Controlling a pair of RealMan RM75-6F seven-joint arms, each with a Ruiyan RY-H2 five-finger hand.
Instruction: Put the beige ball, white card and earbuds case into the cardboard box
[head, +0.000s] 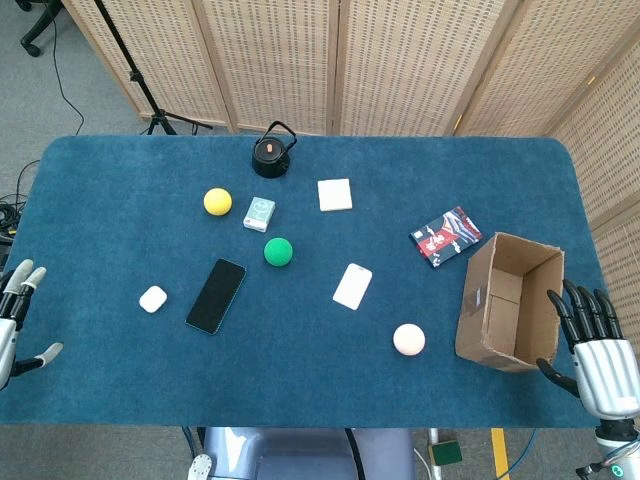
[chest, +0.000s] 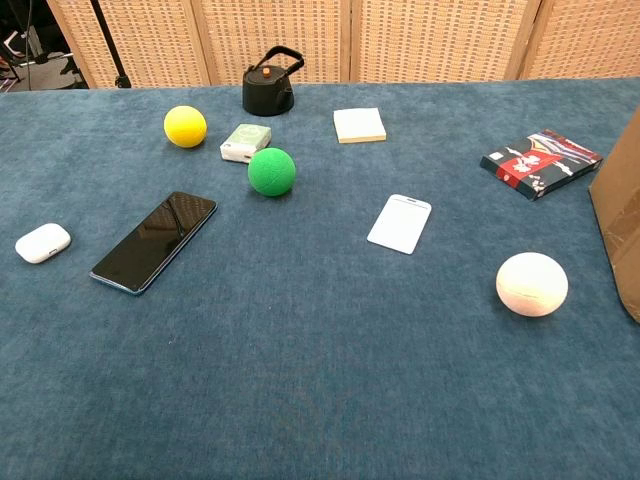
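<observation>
The beige ball (head: 408, 339) (chest: 531, 284) lies near the front of the table, just left of the cardboard box (head: 508, 301) (chest: 620, 210), which stands upright with its opening up. The white card (head: 352, 286) (chest: 399, 223) lies flat mid-table. The white earbuds case (head: 152, 299) (chest: 43, 242) sits at the left, beside a black phone (head: 215, 295) (chest: 155, 241). My right hand (head: 596, 350) hovers open just right of the box, holding nothing. My left hand (head: 15, 322) is open at the table's left edge. Neither hand shows in the chest view.
A yellow ball (head: 217, 201), a green ball (head: 278, 251), a small green-white box (head: 259, 213), a black kettle (head: 271, 154), a pale notepad (head: 335, 194) and a red-blue card pack (head: 445, 236) lie across the blue table (head: 300, 380). Wicker screens stand behind.
</observation>
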